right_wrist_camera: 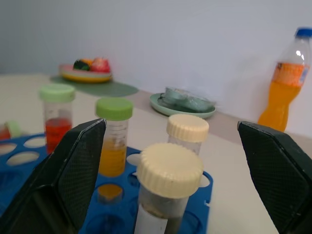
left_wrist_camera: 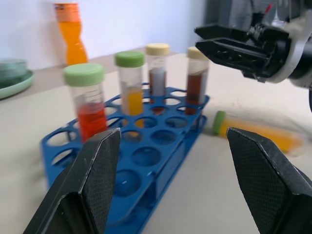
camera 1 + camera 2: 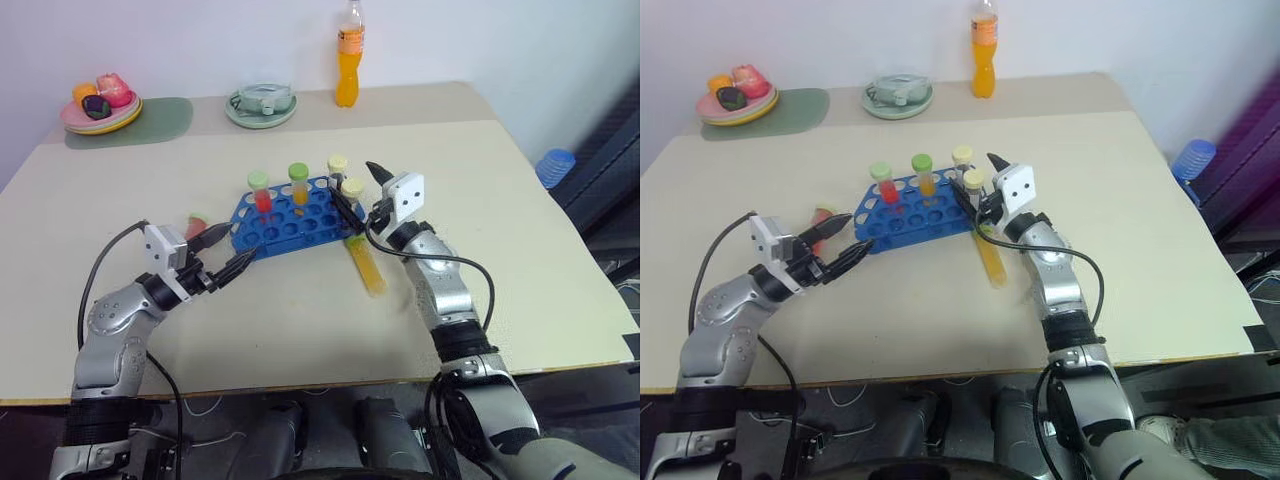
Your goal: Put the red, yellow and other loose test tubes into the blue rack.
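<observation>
My right gripper (image 3: 362, 187) hung with its fingers spread wide and empty, just above the cream cap of a brown tube (image 3: 352, 196) that stood upright in the near-right corner of the blue rack (image 3: 290, 218). Three more tubes stood in the rack beyond my fingers: red (image 3: 261, 190), yellow (image 3: 299, 183) and another with a cream cap (image 3: 337, 171). A yellow tube with a green cap (image 3: 366, 264) lay flat on the table, just below and beside my right wrist. My left gripper (image 3: 222, 250) was open and empty too, close to the rack's left end, where a small red tube (image 3: 197, 223) lay. I judged that the lying yellow tube should come next: lift clear of the caps, then pinch it near the cap.
</observation>
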`<state>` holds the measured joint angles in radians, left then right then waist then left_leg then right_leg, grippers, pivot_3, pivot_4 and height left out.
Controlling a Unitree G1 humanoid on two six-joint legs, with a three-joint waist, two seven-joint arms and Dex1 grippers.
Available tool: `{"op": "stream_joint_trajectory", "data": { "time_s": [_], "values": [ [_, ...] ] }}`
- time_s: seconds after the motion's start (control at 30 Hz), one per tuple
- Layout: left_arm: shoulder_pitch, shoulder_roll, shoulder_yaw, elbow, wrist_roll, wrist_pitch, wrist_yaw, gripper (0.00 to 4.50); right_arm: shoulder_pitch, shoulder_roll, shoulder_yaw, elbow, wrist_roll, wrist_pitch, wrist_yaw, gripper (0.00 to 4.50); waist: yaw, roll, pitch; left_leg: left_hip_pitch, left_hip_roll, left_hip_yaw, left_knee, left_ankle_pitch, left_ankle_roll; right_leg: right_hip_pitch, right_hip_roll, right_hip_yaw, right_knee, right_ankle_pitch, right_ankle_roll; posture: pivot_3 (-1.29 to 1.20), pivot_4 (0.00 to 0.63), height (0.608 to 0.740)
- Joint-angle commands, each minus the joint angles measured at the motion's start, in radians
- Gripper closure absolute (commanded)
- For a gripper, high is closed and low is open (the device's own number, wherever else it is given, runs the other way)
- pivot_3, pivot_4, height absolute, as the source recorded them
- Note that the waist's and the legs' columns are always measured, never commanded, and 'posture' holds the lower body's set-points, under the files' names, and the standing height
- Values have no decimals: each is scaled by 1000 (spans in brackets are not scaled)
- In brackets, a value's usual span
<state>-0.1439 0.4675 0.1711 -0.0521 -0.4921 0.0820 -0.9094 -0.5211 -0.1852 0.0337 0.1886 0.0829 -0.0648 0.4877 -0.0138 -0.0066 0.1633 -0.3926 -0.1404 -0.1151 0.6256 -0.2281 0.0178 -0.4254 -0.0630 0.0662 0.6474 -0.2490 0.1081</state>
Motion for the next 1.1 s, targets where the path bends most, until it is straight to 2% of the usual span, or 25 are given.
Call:
{"op": "stream_joint_trajectory", "data": {
  "time_s": [0.03, 0.2, 0.3, 0.37, 0.53, 0.87, 1.1],
  "values": [
    [-24, -1, -14, 2, -3, -18, -25, 985, 31, -82, -1, -263, 0, 263, -3, 91, 1, 0, 0, 0, 0, 0, 0, 0, 0, 0, 0, 0, 0, 0, 0, 0, 150, 740],
    [-63, -18, -48, 46, 13, -34, -48, 985, 60, -234, -30, -528, 104, 711, 53, 91, 3, 0, 0, -2, 0, 0, 0, 0, 0, 2, -1, 0, -1, 0, 0, 0, 150, 740],
    [-95, -34, -69, 84, 19, -45, -70, 985, 20, -301, -61, -620, 204, 1068, 59, 91, 3, 0, 0, -5, 0, 0, 1, 0, 0, 0, -1, 1, -1, 0, 0, 0, 150, 740],
    [-113, -43, -85, 111, 22, -54, -90, 985, -28, -325, -71, -643, 250, 1296, 47, 91, 2, 0, 0, -7, 0, -1, 2, 0, 0, -1, -1, 1, -1, 0, 0, 0, 150, 740],
    [-135, -55, -118, 142, 37, -62, -122, 985, -164, -337, -65, -560, 292, 1624, 24, 91, 2, -1, 0, -13, 1, -1, 2, 0, 1, -7, -1, 0, -1, 0, 0, 0, 150, 740],
    [-156, -53, -177, 119, 59, -41, -150, 985, -340, -314, -16, -216, 310, 1679, -29, 91, 1, -1, 0, -16, 0, 0, 3, 0, 1, -9, -2, 0, -1, 0, 0, 0, 150, 740],
    [-130, -5, -191, 76, 67, -9, -173, 985, -444, -230, 4, -56, 336, 1679, -62, 91, -3, -1, 0, -16, 0, 0, 3, 0, 1, -10, -2, 0, -1, 1, 0, 0, 150, 740]
  ]
}}
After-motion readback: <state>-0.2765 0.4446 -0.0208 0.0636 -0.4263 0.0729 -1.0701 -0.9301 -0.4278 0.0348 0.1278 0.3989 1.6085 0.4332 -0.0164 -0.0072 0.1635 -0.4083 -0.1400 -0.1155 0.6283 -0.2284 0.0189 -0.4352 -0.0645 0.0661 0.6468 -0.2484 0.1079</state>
